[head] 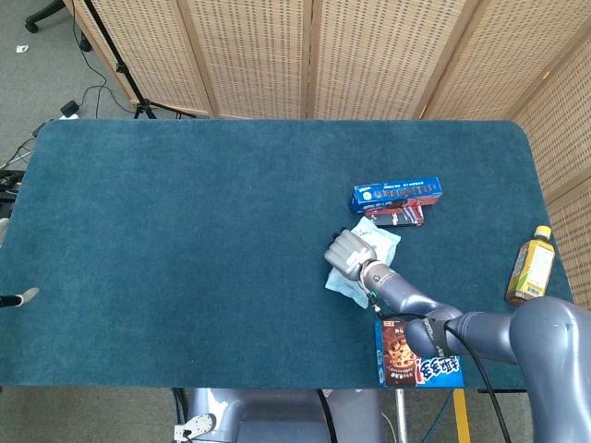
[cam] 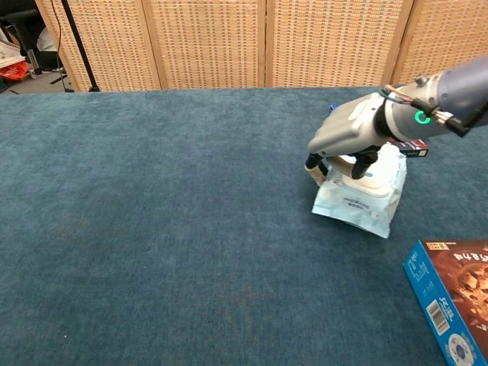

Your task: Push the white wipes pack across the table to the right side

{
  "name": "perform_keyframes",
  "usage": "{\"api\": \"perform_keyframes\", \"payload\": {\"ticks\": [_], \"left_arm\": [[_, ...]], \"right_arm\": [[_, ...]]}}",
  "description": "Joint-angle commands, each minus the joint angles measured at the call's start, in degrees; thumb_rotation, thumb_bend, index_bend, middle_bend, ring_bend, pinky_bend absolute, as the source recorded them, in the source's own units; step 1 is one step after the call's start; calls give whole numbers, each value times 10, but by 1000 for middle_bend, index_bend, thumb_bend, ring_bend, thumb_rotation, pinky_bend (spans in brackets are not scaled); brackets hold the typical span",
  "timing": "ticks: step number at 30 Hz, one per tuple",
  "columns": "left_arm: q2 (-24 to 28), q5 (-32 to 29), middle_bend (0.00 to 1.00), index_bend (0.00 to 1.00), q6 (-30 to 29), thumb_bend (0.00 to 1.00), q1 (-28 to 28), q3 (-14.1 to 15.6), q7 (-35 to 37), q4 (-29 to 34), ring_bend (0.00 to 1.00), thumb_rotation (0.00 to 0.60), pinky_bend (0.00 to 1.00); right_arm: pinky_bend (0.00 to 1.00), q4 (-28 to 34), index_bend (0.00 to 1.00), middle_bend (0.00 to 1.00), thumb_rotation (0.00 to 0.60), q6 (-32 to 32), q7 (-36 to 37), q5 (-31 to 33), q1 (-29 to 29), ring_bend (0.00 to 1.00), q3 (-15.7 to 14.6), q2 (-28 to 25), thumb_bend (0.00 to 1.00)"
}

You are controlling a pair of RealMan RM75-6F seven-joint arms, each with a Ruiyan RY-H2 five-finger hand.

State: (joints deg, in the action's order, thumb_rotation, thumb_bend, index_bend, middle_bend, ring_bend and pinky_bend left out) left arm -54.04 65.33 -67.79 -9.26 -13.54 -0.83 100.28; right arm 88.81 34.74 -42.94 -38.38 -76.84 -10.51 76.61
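The white wipes pack (head: pixel 381 236) (cam: pixel 357 204) lies right of the table's middle, just in front of two snack boxes. My right hand (head: pixel 349 251) (cam: pixel 347 137) rests on top of it, palm down, with its fingers bent over the pack's left edge and pressing there. It holds nothing. The hand covers the pack's lid in both views. Of my left hand only a small pale tip (head: pixel 18 297) shows at the left edge of the head view, off the table.
A blue box (head: pixel 395 194) and a dark red box (head: pixel 395 215) lie just behind the pack. A brown-labelled bottle (head: pixel 529 266) stands at the table's right edge. A chocolate biscuit box (head: pixel 416 360) (cam: pixel 454 297) lies at the front edge. Wicker screens stand behind.
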Motion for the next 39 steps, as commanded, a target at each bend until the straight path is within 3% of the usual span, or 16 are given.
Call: {"api": "perform_keyframes", "payload": {"ticks": [1,15,27,33,39], "left_arm": [[0,0,0,0,1,0,-2,2,0,0,0,600,0],[1,3,0,0,-4,0,-9,15,3,4,0,600,0],[2,6,0,0,-7,0,-14,23,3,6,0,600,0],[3,13,0,0,-15,0,-13,28,4,12,0,600,0],[7,23,0,0,-26,0,-9,33,11,17,0,600,0]], "right_arm": [[215,28,350,298,600,-1,19,-23,21,200,-20,-17,1000],[215,48,350,298,600,9,64,-91,71,200,-44,-47,1000],[214,72,350,299,600,20,91,-147,106,201,-71,-121,1000],[214,115,350,299,600,77,125,-241,133,200,-47,-165,1000],[214,177,350,296,600,201,230,-385,178,200,-2,-245,1000]]}}
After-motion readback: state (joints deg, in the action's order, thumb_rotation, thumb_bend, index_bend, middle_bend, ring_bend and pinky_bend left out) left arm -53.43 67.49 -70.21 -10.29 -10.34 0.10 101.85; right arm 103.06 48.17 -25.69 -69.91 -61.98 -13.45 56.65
